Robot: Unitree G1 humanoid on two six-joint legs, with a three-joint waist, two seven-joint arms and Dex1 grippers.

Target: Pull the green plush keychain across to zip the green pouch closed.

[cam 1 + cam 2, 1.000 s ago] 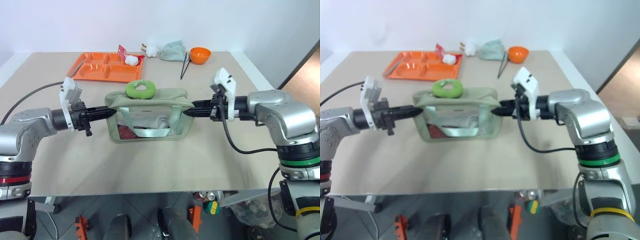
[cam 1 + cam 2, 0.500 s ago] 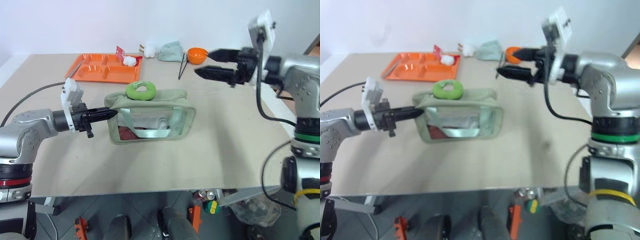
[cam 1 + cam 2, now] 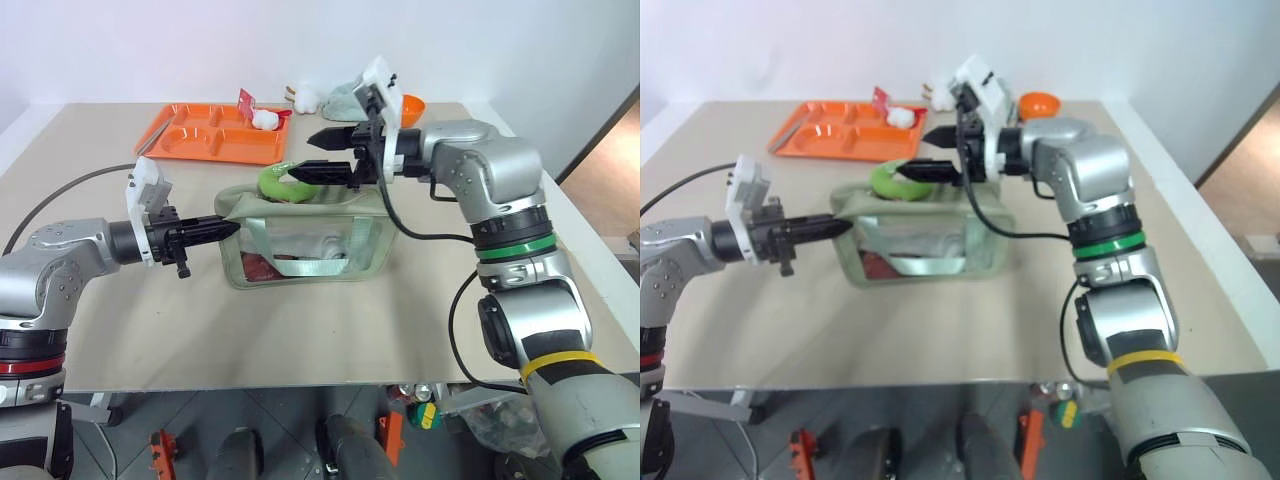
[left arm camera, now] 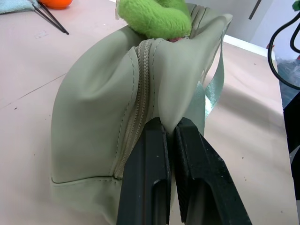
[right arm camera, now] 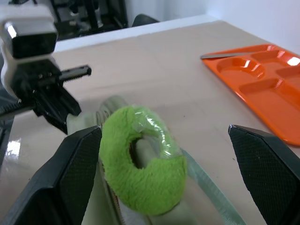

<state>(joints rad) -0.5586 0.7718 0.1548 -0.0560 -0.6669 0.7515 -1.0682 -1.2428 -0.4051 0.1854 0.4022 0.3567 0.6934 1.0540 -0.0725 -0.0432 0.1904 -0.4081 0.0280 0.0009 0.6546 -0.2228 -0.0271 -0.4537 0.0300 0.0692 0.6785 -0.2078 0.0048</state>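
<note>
The green pouch lies mid-table, with a clear side panel and a strap handle. On its top, toward the left end, rests the lime-green plush keychain, a fuzzy ring. My left gripper is shut on the pouch's left end; the left wrist view shows its fingers pinching the fabric beside the zipper of the pouch. My right gripper hovers open just above and right of the keychain, pointing left. The right wrist view shows the keychain between the spread fingers, untouched.
An orange tray holding a small white item sits at the back left. A white plush, a pale teal cloth and an orange bowl line the far edge. Bare tabletop lies in front of the pouch.
My right gripper let go of the pouch's right end, opened, swung up and then left to hover by the keychain. The left gripper kept its hold and stayed put.
</note>
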